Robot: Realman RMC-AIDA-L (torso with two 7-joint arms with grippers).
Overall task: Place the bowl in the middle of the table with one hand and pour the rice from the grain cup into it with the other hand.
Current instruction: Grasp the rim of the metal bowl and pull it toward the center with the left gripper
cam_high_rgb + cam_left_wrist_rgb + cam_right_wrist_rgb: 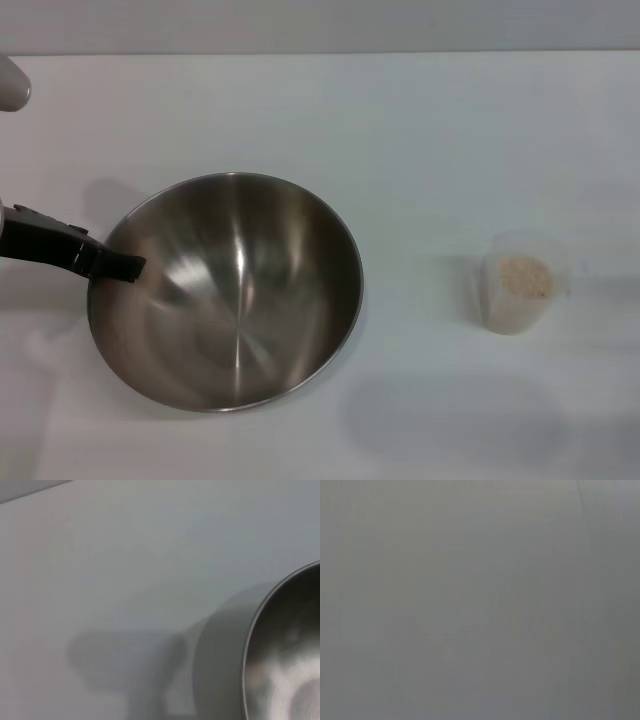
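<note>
Bare white bench (420,130) up close. The bowl (226,291) sits toward the left edge, the left end effector (128,267) at its left rim, grip impossible to tell. The grain cup (515,281) holding rice (525,276) stands near the right edge. Far edge meets a grey wall (320,25).

Brushed silver-grey bowl (235,300), plain white table (420,130), clear cup (515,282) (beige rice (525,277) inside), black left pincer (120,266)

Shiny brushed-steel bowl (240,300), translucent plastic grain cup (515,285).
</note>
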